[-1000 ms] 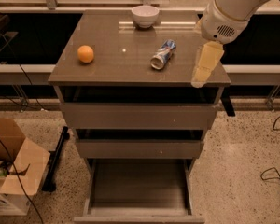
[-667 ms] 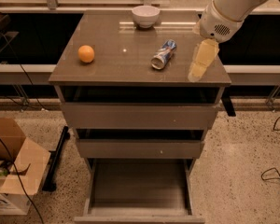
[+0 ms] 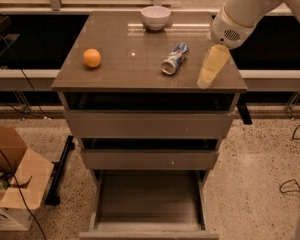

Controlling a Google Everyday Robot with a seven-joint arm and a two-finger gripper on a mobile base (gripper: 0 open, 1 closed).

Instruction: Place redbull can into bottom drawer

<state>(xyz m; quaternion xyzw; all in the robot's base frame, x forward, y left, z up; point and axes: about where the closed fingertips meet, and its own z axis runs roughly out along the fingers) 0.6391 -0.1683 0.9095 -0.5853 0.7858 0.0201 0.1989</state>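
Gripper [image 3: 208,75] is creeping left toward the redbull can [image 3: 174,59], while everything else is staying put.
It's hanging over the cabinet top [image 3: 125,71] near the front right corner, and honestly I can't tell if it's spread or clenched. The can is lying on its side right of the middle, silver end pointing at the front edge. It's sitting just left of the gripper and a bit further back, not touching. I'm guessing it pays to be lining up across the can's narrow body before dropping, since it'll probably roll. Bottom drawer [image 3: 149,199] is sitting pulled out, waiting.
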